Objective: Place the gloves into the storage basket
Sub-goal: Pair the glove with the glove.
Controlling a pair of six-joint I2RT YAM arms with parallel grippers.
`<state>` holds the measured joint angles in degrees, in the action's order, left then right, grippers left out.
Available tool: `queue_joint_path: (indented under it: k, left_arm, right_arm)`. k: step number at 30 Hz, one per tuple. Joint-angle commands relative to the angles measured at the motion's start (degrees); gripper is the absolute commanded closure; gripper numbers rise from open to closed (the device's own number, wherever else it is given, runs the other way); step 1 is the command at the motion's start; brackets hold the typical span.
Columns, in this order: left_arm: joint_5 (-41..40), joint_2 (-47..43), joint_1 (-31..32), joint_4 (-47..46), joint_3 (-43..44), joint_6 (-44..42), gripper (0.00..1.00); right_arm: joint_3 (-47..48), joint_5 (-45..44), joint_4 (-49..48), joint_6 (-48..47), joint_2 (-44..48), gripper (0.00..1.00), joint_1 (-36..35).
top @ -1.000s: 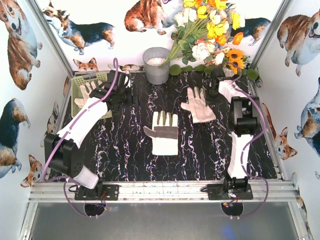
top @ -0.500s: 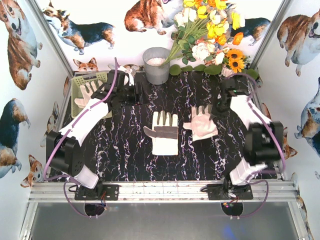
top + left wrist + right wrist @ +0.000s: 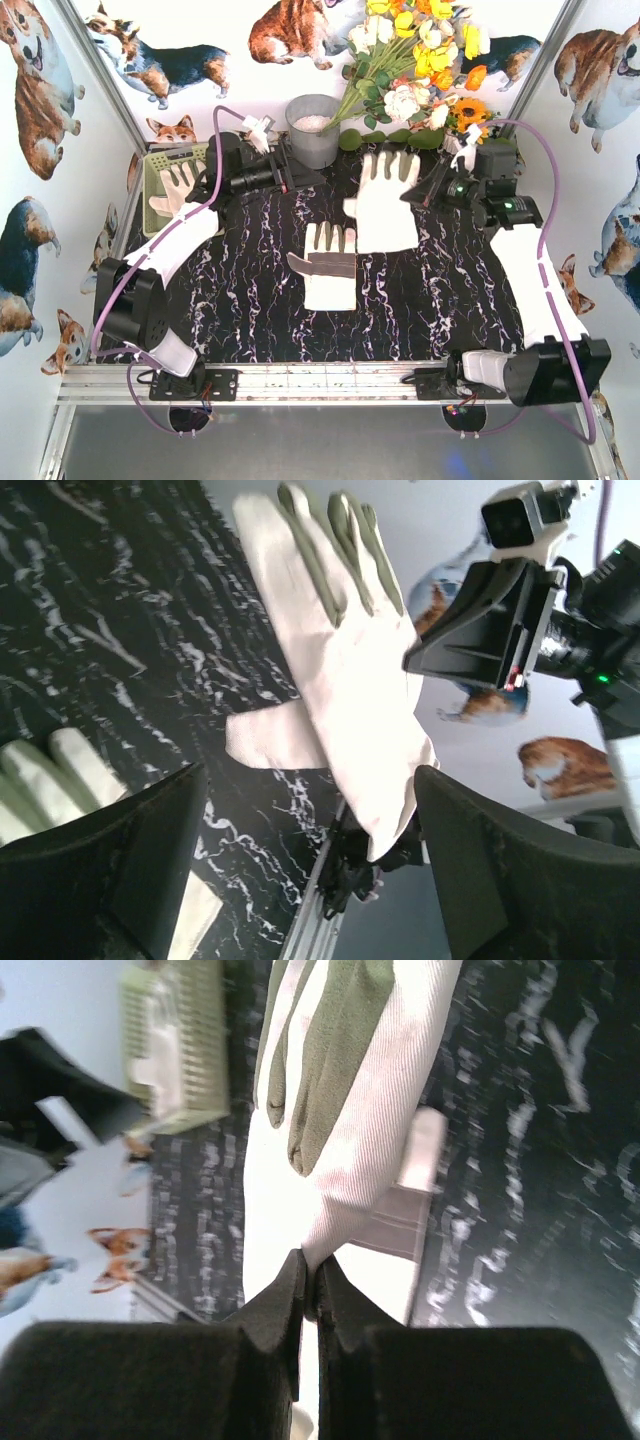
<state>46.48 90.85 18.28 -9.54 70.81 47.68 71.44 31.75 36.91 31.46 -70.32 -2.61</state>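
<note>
My right gripper is shut on the side edge of a cream-white glove's palm, just below the fingers, and holds it above the table, fingers pointing to the back. In the right wrist view the closed tips pinch the glove. My left gripper is open and empty, between the basket and the held glove, which shows in its wrist view. A second glove lies flat mid-table. The pale green storage basket stands at the back left with a glove inside.
A round grey metal bucket stands at the back centre. A bunch of artificial flowers leans over the back right. The black marbled tabletop is walled in by corgi-print panels. The basket also shows in the right wrist view.
My right arm swung out and lifted the glove off the table, carrying it up and toward the back. My left gripper moved from the basket toward the back centre.
</note>
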Motion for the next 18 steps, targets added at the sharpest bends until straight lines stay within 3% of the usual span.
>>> queue_joint_path:
  k: [1, 5, 9, 14, 16, 18]
  left_arm:
    - [7.52, 0.18, -0.44, -10.1, -0.34, 5.68, 0.2]
    - [11.26, 0.91, -0.18, -15.35, -0.58, 10.32, 0.18]
    - [15.37, 1.92, 0.35, -30.24, -1.85, 21.2, 0.19]
    - [16.57, 4.47, 0.42, -48.88, -4.31, 35.75, 0.36]
    - [16.4, 5.03, 0.42, -49.46, -5.18, 36.29, 0.46]
    - [15.38, 4.29, 0.35, -45.89, -6.05, 33.11, 0.47]
  right_arm:
    - [0.1, 9.16, -16.15, 9.73, 3.43, 1.0, -0.27]
    - [0.42, 12.06, -21.91, 14.13, 3.58, 1.0, -1.0]
    - [1.68, 12.09, -22.18, 14.48, 3.18, 1.0, -2.14]
    - [0.97, 10.93, -22.62, 15.0, 3.63, 1.0, -3.08]
    - [0.52, 10.42, -23.14, 15.55, 4.07, 1.0, -3.27]
    - [0.29, 10.06, -23.59, 15.96, 4.58, 1.0, -3.28]
